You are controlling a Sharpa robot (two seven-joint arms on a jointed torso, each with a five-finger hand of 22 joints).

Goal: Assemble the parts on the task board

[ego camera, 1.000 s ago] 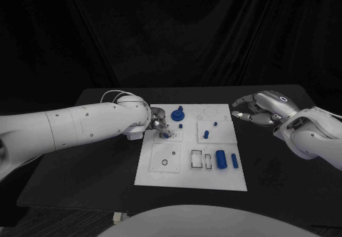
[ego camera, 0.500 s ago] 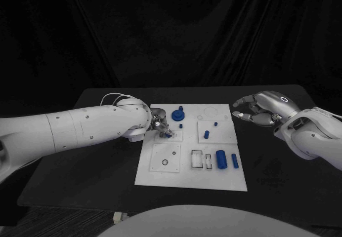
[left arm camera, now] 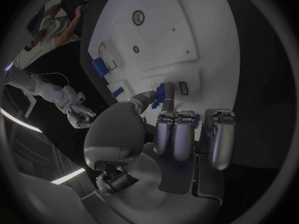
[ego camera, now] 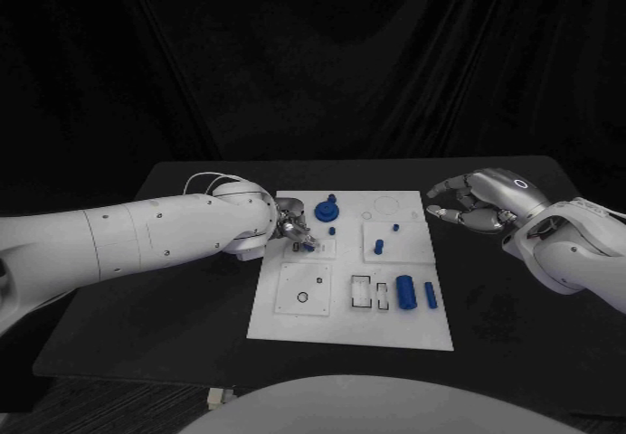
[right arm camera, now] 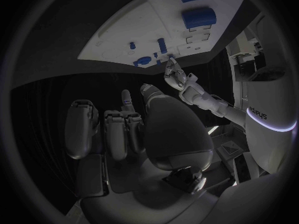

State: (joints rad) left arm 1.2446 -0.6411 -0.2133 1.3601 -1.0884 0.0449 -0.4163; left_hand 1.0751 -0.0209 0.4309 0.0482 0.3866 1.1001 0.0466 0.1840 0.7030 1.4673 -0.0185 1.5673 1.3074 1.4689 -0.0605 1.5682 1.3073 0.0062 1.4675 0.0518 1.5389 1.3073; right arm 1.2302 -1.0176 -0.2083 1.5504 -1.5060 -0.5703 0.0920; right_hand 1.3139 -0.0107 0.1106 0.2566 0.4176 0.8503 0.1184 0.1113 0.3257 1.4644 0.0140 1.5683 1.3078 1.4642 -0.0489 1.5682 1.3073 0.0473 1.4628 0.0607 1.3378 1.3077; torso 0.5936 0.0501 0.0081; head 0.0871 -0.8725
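The white task board (ego camera: 342, 312) lies in the middle of the black table. My left hand (ego camera: 289, 224) hovers over the board's far left part and pinches a small blue part (ego camera: 303, 242) between thumb and a finger; the left wrist view shows this blue part (left arm camera: 161, 92) at the fingertips, just above the board (left arm camera: 156, 35). A round blue part (ego camera: 325, 212) stands close beside that hand. My right hand (ego camera: 478, 202) hangs off the board's far right corner, fingers loosely curved and apart, holding nothing.
On the board lie a thick blue cylinder (ego camera: 406, 291) and a slim one (ego camera: 430, 292) at the right, an oblong blue part (ego camera: 377, 245) and two small pegs (ego camera: 331, 231) mid-board. Bare slots and a ring hole (ego camera: 303, 297) sit near the front left.
My left hand has shifted very slightly over the far left of the board, still pinching the blue part. The right hand has stayed in place.
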